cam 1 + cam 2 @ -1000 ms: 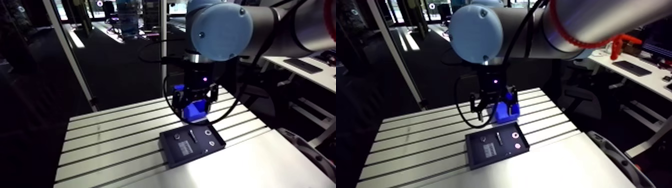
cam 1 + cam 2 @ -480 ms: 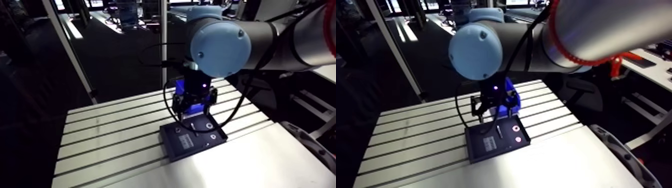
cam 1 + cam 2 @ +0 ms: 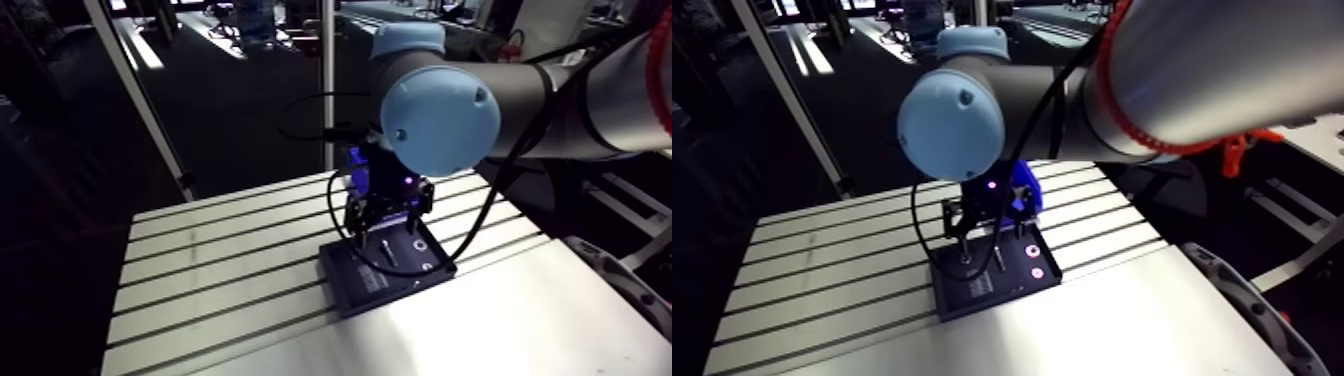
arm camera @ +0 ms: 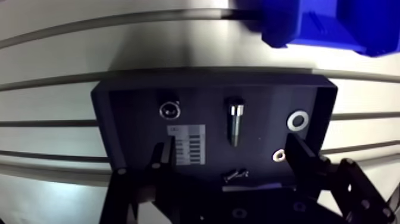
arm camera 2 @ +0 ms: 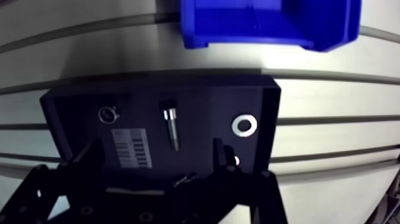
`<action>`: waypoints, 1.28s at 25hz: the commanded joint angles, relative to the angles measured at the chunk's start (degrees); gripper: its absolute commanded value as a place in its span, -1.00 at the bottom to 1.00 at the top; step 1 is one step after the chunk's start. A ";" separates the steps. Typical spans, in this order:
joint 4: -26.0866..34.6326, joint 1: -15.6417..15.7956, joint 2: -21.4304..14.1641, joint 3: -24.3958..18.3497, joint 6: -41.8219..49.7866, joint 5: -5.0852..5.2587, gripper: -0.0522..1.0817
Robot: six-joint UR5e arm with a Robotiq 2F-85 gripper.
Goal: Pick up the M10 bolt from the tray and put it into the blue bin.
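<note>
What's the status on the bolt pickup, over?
Claw open, empty, above tray. M10 bolt lying flat in tray, just ahead of claw, untouched. Washers beside it, clear of it. Blue bin beyond tray.

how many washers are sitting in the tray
2. A large washer lies beside the bolt, on the side away from the label; a smaller washer sits next to it, nearer the claw. The claw may hide more.
</note>
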 commanded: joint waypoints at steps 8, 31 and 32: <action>-1.48 -0.23 0.83 1.59 -0.78 0.14 -0.63; -1.48 -0.67 2.15 0.88 -1.84 0.14 -0.18; -1.57 -0.67 2.15 0.88 -2.01 0.14 -0.17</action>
